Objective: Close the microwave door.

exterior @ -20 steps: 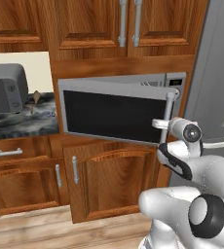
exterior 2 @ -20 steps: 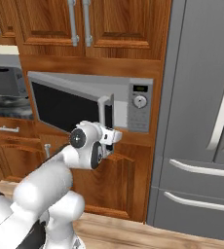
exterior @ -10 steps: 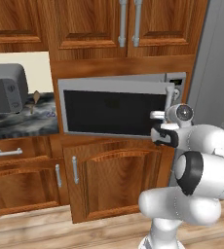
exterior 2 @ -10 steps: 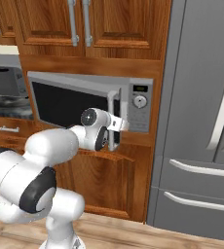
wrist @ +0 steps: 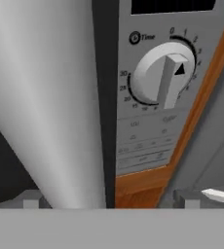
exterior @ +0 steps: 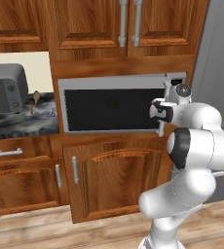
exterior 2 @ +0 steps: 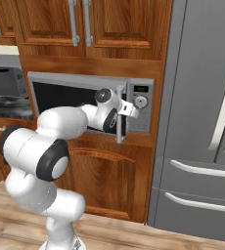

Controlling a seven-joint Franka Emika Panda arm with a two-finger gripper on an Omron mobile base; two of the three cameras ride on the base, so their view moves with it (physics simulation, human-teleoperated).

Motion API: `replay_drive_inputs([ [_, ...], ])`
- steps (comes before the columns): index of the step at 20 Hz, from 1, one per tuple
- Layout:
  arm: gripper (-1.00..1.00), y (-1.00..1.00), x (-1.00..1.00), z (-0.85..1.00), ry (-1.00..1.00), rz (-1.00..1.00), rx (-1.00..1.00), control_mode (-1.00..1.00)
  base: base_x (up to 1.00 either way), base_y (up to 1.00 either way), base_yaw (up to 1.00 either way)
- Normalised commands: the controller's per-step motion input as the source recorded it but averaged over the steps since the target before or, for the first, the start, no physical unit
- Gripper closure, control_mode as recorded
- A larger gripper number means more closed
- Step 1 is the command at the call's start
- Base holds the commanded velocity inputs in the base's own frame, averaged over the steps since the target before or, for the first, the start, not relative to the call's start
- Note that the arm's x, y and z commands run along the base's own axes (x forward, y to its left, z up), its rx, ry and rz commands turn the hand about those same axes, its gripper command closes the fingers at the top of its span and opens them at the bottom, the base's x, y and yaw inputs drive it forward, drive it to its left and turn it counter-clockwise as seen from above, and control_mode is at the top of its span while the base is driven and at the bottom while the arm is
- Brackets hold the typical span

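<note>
The fingers' spread could not be told: the gripper (exterior 2: 130, 111) was jammed right up against the door's (exterior: 111, 109) handle (exterior 2: 119, 117), its tips lost from sight in the base views. The door was still slightly ajar on the microwave (exterior 2: 90, 105), which was set in the wooden cabinets (exterior: 109, 187) just left of the fridge (exterior 2: 202, 122). From the hand, the silver handle bar (wrist: 46, 102) loomed huge on the left, and beside it the control panel (wrist: 153, 97) showed a round knob (wrist: 162, 78) labelled "Time", ringed with numerals 0, 1, 2 and on round to 30; the small print below was too blurred to read. A toaster oven (exterior: 4, 87) sat on the counter (exterior: 21, 121) to the left.
</note>
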Motion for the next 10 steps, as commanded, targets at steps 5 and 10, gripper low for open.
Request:
replay_drive_inputs([
  [5, -1.0, 0.0, 0.52, 0.0, 0.0, 0.0, 0.0, -1.0, 0.0, 0.0, 0.0],
  [10, -1.0, 0.0, 0.55, 0.0, 0.0, 0.0, 0.0, -1.0, 0.0, 0.0, 0.0],
])
